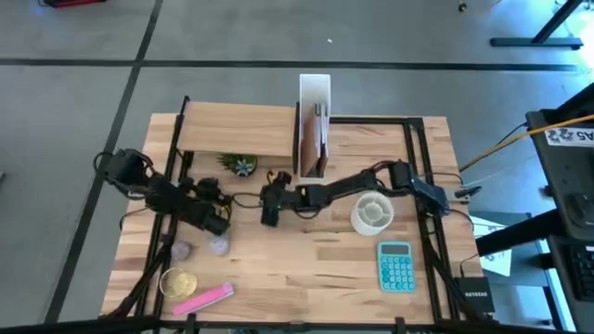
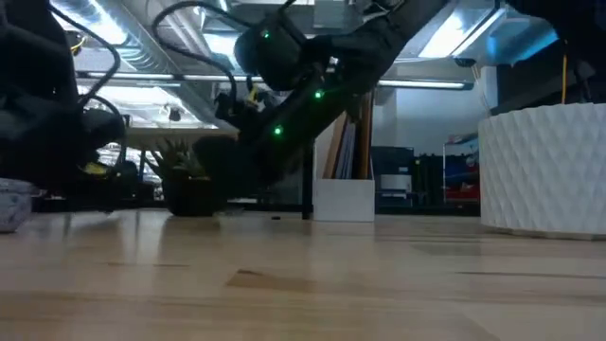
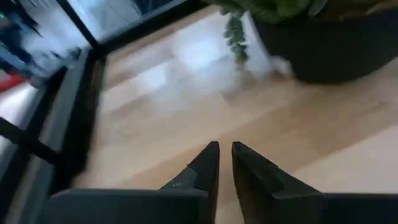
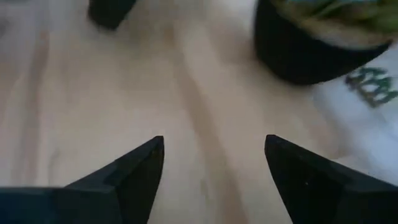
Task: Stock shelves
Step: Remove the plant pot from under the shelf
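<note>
Both grippers are crowding the plant (image 1: 242,165), which is sitting on the worktop (image 1: 306,269) by the shelf (image 1: 243,131) – they could bump each other or tip it. Right gripper (image 4: 214,163) jaws are spreading wide, left gripper (image 3: 224,163) jaws nearly pressing together. The high and low views are showing the file box (image 1: 315,91) behind the shelf – the wrist views aren't.

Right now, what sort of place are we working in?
Probably an office or lab workspace: concrete floor around the wooden table, a small shelf, a white file box, and a teal calculator.
</note>
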`<act>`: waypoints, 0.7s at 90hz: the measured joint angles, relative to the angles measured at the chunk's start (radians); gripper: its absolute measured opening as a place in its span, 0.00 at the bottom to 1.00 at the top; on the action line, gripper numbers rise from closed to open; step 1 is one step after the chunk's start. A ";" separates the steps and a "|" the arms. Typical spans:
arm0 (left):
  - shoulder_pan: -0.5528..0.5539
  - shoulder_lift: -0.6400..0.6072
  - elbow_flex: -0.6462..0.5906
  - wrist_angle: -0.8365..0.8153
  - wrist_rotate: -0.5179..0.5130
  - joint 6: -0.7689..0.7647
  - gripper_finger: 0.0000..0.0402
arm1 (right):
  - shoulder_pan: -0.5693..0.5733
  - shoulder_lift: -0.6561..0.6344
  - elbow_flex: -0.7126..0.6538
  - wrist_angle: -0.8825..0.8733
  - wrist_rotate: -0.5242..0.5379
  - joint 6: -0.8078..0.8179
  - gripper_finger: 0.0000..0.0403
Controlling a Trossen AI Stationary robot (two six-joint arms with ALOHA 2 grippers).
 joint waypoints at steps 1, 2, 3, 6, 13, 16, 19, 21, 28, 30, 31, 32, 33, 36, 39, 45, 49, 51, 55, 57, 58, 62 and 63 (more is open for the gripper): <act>0.003 0.000 -0.001 0.010 -0.003 0.014 0.12 | -0.003 0.000 0.000 0.002 0.005 0.003 0.66; 0.006 -0.001 -0.002 0.020 -0.006 0.028 0.13 | -0.006 -0.001 0.000 0.005 0.007 0.004 0.66; 0.009 -0.001 -0.003 0.032 -0.008 0.044 0.14 | -0.009 -0.001 0.001 0.008 0.008 0.005 0.66; 0.017 -0.002 -0.006 0.057 -0.012 0.075 0.17 | -0.019 -0.001 0.001 0.018 0.010 0.006 0.66; 0.033 -0.004 -0.011 0.104 -0.035 0.146 0.25 | -0.041 -0.001 0.001 0.039 0.004 0.001 0.66; 0.037 -0.004 -0.011 0.118 -0.040 0.170 0.28 | -0.049 -0.001 0.002 0.050 -0.001 0.001 0.66; 0.041 -0.004 -0.011 0.130 -0.045 0.193 0.31 | -0.056 -0.002 0.002 0.052 0.000 0.000 0.66; 0.043 -0.004 -0.011 0.135 -0.046 0.209 0.33 | -0.059 -0.002 0.002 0.052 -0.001 0.000 0.66; 0.049 -0.007 -0.011 0.142 -0.052 0.252 0.40 | -0.069 -0.002 0.002 0.051 -0.011 -0.002 0.66; 0.050 -0.007 -0.011 0.141 -0.053 0.260 0.42 | -0.072 -0.002 0.002 0.051 -0.022 -0.005 0.66; 0.051 -0.007 -0.011 0.141 -0.053 0.263 0.43 | -0.073 -0.002 0.002 0.051 -0.030 -0.007 0.66; 0.052 -0.007 -0.011 0.141 -0.053 0.267 0.44 | -0.075 -0.002 0.002 0.051 -0.040 -0.013 0.66; 0.052 -0.007 -0.011 0.141 -0.054 0.272 0.45 | -0.077 -0.002 0.002 0.051 -0.051 -0.019 0.66; 0.053 -0.007 -0.011 0.142 -0.053 0.286 0.47 | -0.082 -0.002 0.002 0.052 -0.085 -0.039 0.66; 0.053 -0.008 -0.011 0.142 -0.054 0.297 0.50 | -0.088 0.005 0.004 0.060 -0.111 -0.056 0.66; 0.053 -0.008 -0.010 0.142 -0.052 0.315 0.54 | -0.090 0.024 0.006 0.077 -0.128 -0.077 0.66; 0.053 -0.011 -0.011 0.142 -0.049 0.322 0.57 | -0.091 0.046 0.004 0.096 -0.112 -0.084 0.66; 0.053 -0.011 -0.010 0.142 -0.046 0.322 0.58 | -0.090 0.056 0.004 0.109 -0.107 -0.086 0.66; 0.053 -0.015 -0.011 0.141 -0.043 0.323 0.60 | -0.089 0.071 0.003 0.126 -0.098 -0.090 0.66; 0.052 -0.015 -0.011 0.143 -0.041 0.324 0.61 | -0.088 0.076 0.003 0.137 -0.094 -0.091 0.66; 0.052 -0.015 -0.011 0.144 -0.041 0.326 0.62 | -0.088 0.078 0.003 0.140 -0.094 -0.091 0.66; 0.051 -0.016 -0.011 0.160 -0.044 0.338 0.63 | -0.088 0.086 0.004 0.155 -0.095 -0.091 0.66; 0.051 -0.016 -0.011 0.166 -0.046 0.343 0.63 | -0.088 0.088 0.005 0.158 -0.093 -0.090 0.66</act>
